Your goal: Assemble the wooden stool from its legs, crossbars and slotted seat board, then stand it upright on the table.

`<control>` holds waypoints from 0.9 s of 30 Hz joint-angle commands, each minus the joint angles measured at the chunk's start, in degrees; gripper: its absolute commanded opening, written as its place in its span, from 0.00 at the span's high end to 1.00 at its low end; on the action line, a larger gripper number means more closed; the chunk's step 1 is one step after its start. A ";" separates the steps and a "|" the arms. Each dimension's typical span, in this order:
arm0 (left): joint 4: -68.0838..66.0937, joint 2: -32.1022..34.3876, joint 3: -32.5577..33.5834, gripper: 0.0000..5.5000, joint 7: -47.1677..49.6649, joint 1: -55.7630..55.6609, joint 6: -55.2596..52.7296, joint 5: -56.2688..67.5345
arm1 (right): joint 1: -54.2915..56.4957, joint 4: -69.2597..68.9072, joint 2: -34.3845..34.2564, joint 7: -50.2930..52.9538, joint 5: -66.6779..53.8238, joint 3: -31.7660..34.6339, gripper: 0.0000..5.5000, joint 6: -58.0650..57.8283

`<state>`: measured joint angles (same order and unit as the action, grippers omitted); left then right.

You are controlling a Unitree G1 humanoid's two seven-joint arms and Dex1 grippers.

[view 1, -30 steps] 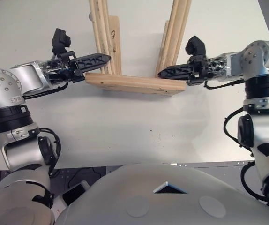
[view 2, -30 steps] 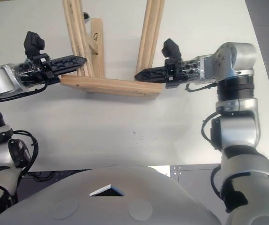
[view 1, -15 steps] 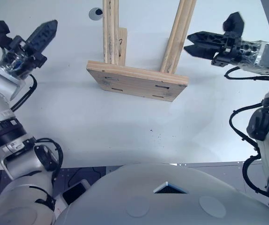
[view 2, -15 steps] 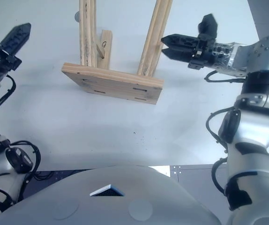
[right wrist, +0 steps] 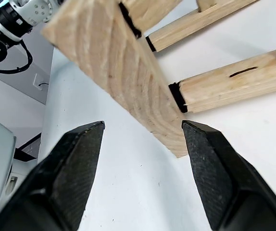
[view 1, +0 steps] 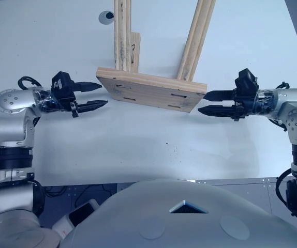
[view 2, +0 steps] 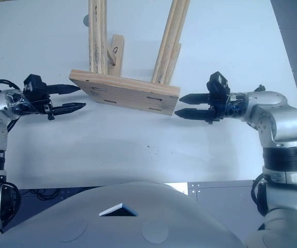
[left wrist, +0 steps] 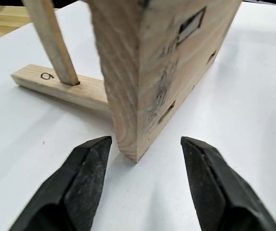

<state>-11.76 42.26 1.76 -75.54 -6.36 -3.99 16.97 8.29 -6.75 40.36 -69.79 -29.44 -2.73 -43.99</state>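
Hovering just off the left end of the seat (view 1: 151, 90), the left gripper (view 1: 102, 93) points its tips at that end. Its jaws are spread wide and hold nothing. Its fingers (left wrist: 87, 173) flank the seat's lower left corner and stay clear of the wood.

The stool (view 2: 125, 93) lies on its side on the table (view 1: 138, 150). The seat stands on one long edge, its slotted face turned toward the robot and leaning a little. That lower left corner rests on the tabletop.

Behind the seat's left half, the left legs (view 1: 121, 31) run away from it across the table, close together, until the picture's edge cuts them off. A lower leg lies flat on the table just right of them, set into the seat. Farther back from the seat and left of these legs sits a small dark disc (view 1: 106, 15).

Behind the seat's right half, the right legs (view 1: 196, 39) run off the same way, slanting rightward; their ends are set into the seat's far face.

Just off the seat's right end hangs the right gripper (view 1: 203, 102), tips toward that end. Its jaws are wide apart and empty. The upper fingertip is near the seat's right corner but apart from it, and the seat's end grain shows between the two spread fingers.
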 commanded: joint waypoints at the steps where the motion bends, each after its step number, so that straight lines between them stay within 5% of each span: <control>1: -4.27 -0.79 -2.90 0.52 -0.48 -4.61 3.54 -2.77 | 3.08 2.56 -3.60 3.39 3.39 -4.14 0.46 3.30; 5: -9.44 -2.07 -4.44 0.52 -0.59 -9.19 6.78 -4.08 | 5.22 5.53 -5.89 5.00 5.62 -7.37 0.46 5.99; 10: -10.10 -4.05 -4.49 0.52 -2.62 -11.31 6.16 -1.04 | 5.59 6.44 -6.09 4.80 6.40 -9.34 0.60 6.54; 15: -5.83 -3.10 -5.22 0.64 -5.45 -8.20 -3.61 2.56 | 8.56 7.79 -4.58 3.11 4.72 -11.05 0.63 -2.38; 19: 11.12 5.37 1.86 0.66 -3.23 -2.56 -35.85 19.39 | 15.27 2.99 0.23 -1.85 -6.75 -9.07 0.63 -26.18; 22: 9.98 2.06 17.64 0.66 15.04 -13.99 -66.76 43.96 | 25.22 0.43 -0.59 0.11 -17.32 -1.73 0.63 -45.74; 27: 2.59 -11.76 35.32 0.66 39.99 -37.08 -88.33 27.09 | 47.99 27.12 -5.40 15.51 -29.99 4.81 0.67 -48.51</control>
<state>-4.47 41.69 18.94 -64.91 -22.70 -66.28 49.13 38.32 5.26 39.09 -65.90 -44.21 -1.54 -79.87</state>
